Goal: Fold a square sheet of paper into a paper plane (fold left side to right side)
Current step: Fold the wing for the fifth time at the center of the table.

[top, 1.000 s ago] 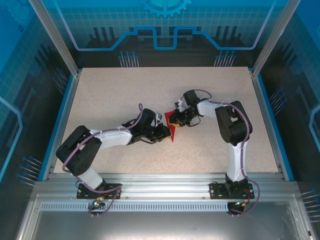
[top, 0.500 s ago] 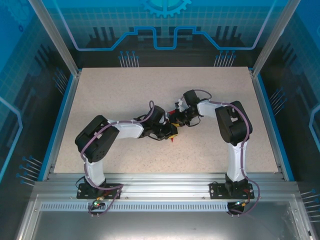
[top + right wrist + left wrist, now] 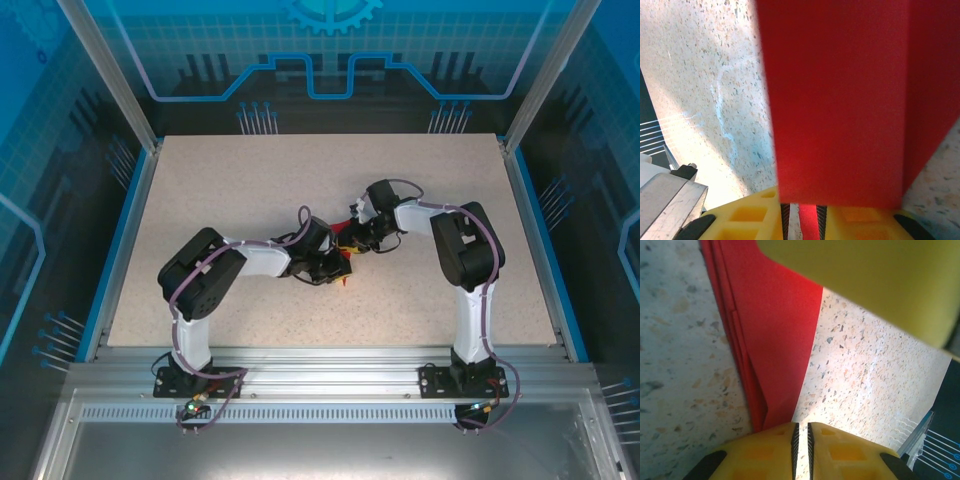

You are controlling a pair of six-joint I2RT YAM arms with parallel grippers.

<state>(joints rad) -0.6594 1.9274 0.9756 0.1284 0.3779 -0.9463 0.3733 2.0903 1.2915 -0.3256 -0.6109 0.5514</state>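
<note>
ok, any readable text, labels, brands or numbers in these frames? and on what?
No readable text in any view.
Blue back panel: a gear graphic and circuit-style lines, no letters.
Folded red paper, speckled tabletop, left claw fingers: unmarked.
Left arm base: any label there is too small to read.

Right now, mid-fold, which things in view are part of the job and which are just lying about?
In the job: red paper, already creased; left hand, slightly open, at its narrow tip; right hand, part open at its edge.
Just surroundings: speckled table, blue enclosure walls, metal rail at the near edge; all fixed fittings.
</note>
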